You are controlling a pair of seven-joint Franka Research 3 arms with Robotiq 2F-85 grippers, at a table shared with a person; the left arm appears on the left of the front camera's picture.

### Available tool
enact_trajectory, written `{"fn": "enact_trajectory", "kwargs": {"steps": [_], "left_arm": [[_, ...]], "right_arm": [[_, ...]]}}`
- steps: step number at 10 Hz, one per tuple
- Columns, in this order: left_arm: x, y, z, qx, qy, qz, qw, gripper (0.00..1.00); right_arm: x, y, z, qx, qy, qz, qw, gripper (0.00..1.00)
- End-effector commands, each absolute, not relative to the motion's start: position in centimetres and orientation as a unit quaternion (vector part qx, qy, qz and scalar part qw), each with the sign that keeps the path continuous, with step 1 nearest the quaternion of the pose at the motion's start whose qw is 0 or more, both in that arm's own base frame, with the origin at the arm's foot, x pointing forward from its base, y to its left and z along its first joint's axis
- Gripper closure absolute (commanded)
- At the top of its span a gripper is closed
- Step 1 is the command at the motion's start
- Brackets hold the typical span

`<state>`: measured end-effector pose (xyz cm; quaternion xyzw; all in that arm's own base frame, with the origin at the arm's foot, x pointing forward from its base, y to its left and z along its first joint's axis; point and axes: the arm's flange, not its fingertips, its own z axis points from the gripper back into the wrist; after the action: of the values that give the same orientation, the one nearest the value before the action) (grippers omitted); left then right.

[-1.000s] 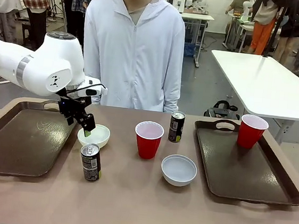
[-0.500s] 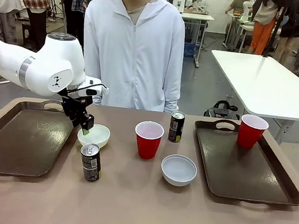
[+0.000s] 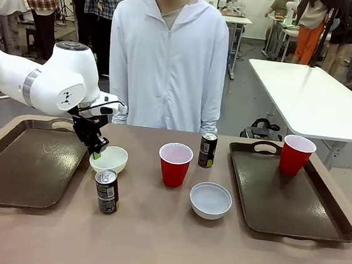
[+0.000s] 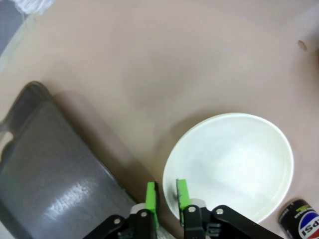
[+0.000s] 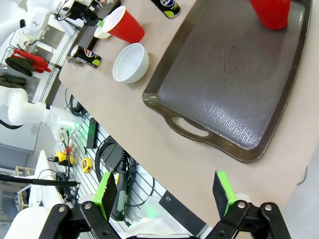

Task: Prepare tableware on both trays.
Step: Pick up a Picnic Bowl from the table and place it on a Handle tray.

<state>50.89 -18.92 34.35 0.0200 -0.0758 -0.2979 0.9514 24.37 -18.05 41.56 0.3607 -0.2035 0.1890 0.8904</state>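
Left claw (image 3: 98, 154) clamps the rim of a bowl (image 3: 112, 159).
A red cup (image 3: 297, 154) stands in the right tray (image 3: 293, 210); the right claw (image 5: 163, 194) gapes wide.

Person (image 3: 167, 62) in white zip hoodie behind tan table (image 3: 164, 247); white table (image 3: 308, 102) beyond.

the left arm (image 3: 61, 82) is glossy white, with a rounded joint shell, a grey band and a small black mark, and a thin black cable (image 3: 100, 104) runs at its wrist. the left gripper (image 4: 166, 194) and right gripper (image 5: 163, 194) are black, with bright green pads (image 5: 222, 191) and silver screws (image 5: 238, 204) at the finger links.
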Motion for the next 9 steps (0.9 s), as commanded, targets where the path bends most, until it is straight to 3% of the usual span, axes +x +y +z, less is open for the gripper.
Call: {"fn": "enact_trajectory", "kwargs": {"steps": [1, 2, 6, 9], "left_arm": [[51.4, -18.6, 34.6, 0.006, -0.083, -0.295, 0.952, 0.90], [51.3, -18.5, 34.6, 0.004, -0.081, -0.293, 0.953, 1.00], [49.9, -18.0, 36.6, -0.003, -0.037, -0.266, 0.963, 1.00], [44.9, -14.3, 43.4, -0.031, -0.003, -0.224, 0.974, 1.00]], "right_arm": [[24.4, -18.1, 41.5, 0.367, -0.209, 0.192, 0.886, 0.00], [24.4, -18.1, 41.5, 0.367, -0.209, 0.192, 0.886, 0.00], [24.4, -18.1, 41.5, 0.367, -0.209, 0.192, 0.886, 0.00], [24.4, -18.1, 41.5, 0.367, -0.209, 0.192, 0.886, 0.00]]}}
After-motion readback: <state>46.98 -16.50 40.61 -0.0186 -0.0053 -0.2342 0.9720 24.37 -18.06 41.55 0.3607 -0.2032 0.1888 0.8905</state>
